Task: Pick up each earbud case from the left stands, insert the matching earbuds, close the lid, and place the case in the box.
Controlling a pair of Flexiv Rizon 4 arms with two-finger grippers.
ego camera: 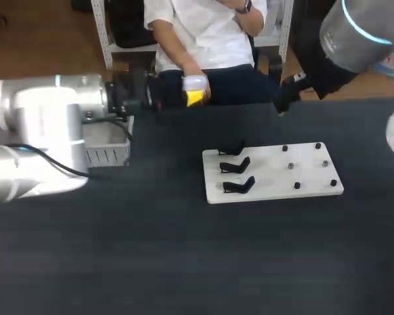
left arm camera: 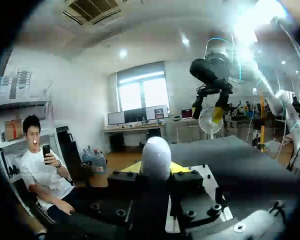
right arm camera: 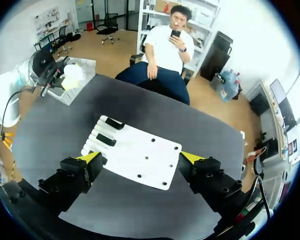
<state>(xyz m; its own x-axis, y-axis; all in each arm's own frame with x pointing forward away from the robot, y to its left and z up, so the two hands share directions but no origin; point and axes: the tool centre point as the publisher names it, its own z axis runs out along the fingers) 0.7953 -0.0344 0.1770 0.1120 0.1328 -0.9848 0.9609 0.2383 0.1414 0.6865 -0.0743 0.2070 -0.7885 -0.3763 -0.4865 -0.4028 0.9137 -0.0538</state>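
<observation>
My left gripper point(left arm camera: 156, 167) is shut on a white rounded earbud case point(left arm camera: 156, 156), held level over the table's far left edge; the case point(ego camera: 194, 84) shows above a yellow fingertip point(ego camera: 195, 98). A white board point(ego camera: 272, 172) lies right of the middle, with three empty black stands point(ego camera: 236, 166) on its left side and several small dark pieces point(ego camera: 291, 166) on its right. High above the board point(right arm camera: 140, 155), my right gripper point(right arm camera: 140, 162) hangs wide open with nothing between its fingers. My right arm point(ego camera: 354, 33) comes in from the far right corner.
A pale slotted box point(ego camera: 107, 149) sits at the table's left, under my left arm point(ego camera: 46, 125); it also shows beside the left gripper as the box point(right arm camera: 82, 65). A person sits just beyond the far edge, one hand close to the held case. Dark tabletop point(ego camera: 184, 262) stretches in front.
</observation>
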